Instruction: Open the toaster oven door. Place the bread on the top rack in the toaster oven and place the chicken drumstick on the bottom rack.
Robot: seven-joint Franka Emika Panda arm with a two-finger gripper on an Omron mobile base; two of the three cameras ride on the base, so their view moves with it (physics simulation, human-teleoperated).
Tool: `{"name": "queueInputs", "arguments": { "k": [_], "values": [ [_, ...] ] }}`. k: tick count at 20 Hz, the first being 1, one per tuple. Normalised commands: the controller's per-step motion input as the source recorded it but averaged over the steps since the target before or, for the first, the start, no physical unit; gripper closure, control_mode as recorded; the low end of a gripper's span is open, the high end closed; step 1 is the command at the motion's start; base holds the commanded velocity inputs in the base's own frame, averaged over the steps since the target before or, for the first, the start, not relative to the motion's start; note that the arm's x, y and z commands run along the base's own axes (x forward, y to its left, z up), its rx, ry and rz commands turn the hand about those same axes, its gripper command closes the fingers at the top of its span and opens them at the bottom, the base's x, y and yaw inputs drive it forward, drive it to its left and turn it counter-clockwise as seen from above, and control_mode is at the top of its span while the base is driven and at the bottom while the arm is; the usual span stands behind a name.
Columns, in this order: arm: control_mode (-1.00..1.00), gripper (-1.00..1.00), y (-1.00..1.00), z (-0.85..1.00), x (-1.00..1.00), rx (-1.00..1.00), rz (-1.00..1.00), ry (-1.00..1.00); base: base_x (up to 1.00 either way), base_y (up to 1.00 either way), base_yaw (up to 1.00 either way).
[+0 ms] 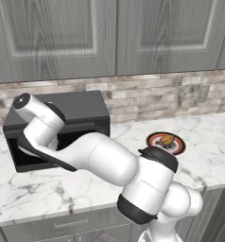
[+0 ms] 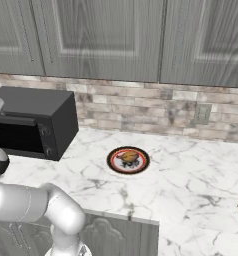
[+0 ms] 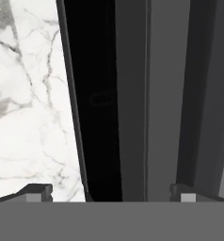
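Arm reaching into the toaster oven [image 1: 81,111] front, jaws spread wide and holding nothing.
The elbow folds low across the oven front on the tabletop [image 2: 191,175], likely working the toaster oven door [image 3: 100,103]; the chicken drumstick [image 2: 129,158] waits on its plate [image 2: 113,162] well right of the oven.

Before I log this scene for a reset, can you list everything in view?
toaster oven: one, matte black, on the counter at the left against the brick wall
toaster oven door: one, black with dark glass, close before the hand camera
plate: one, dark rim, mid-counter right of the oven
chicken drumstick: one, orange-brown, on the plate
counter: one, white marble
upper cabinets: grey, above the backsplash
wall outlet: one, on the brick
gripper: one, dark tips spread open at the oven front
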Motion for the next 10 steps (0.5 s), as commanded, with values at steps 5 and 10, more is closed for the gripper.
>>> {"name": "queueInputs", "arguments": {
  "k": [5, 10],
  "values": [
    [-1.0, -1.0, 0.1, -0.94, -0.1, 0.0, 0.13, 0.03, 0.0, 0.0, 0.0],
    [-1.0, -1.0, 0.16, -0.94, -0.13, -0.01, 0.08, 0.04, 0.0, 0.0, 0.0]
  ]
}}
